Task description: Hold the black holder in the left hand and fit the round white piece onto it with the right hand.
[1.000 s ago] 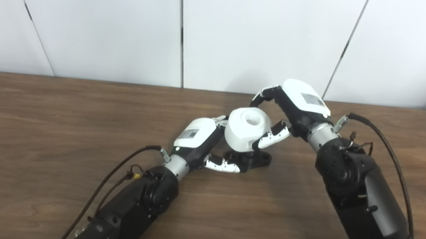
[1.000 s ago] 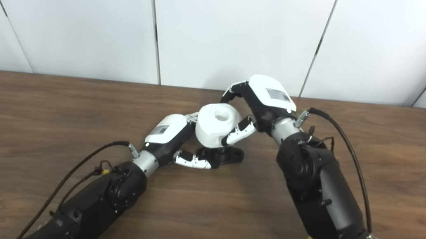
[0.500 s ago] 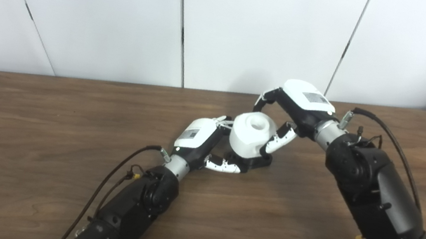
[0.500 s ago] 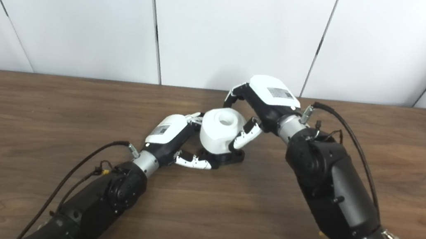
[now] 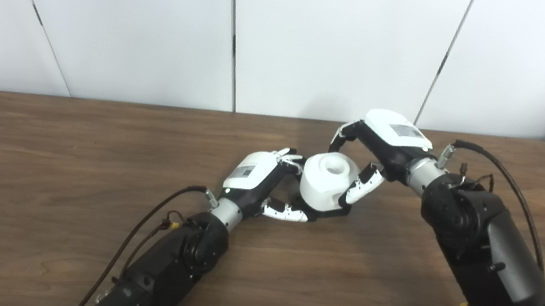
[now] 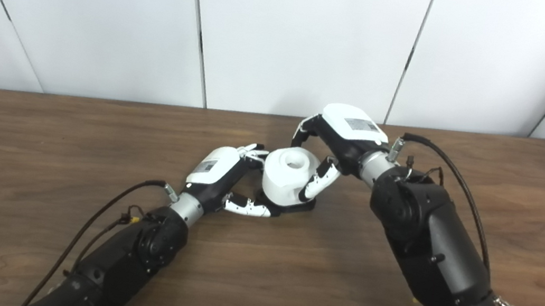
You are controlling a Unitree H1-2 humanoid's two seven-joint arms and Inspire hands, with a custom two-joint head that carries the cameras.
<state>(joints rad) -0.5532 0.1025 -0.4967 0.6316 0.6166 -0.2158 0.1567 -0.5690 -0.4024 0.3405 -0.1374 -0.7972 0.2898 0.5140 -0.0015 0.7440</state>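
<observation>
On the brown counter [image 5: 63, 161], the left robot hand [image 5: 260, 180] grips the black holder [image 5: 330, 213] at its near side, fingers closed around it. The round white piece [image 5: 328, 180] sits low on that holder. The right robot hand [image 5: 376, 151] clasps the white piece, fingers wrapped around it.

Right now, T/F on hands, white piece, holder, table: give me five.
1. The right hand grips the white piece. True.
2. The white piece lies on its side. False: it stands upright, its hole facing up.
3. The left hand is at the holder. True.
4. The white piece sits right over the holder, only the holder's base edge showing. True.
5. The table is white. False: it is dark brown wood.
</observation>
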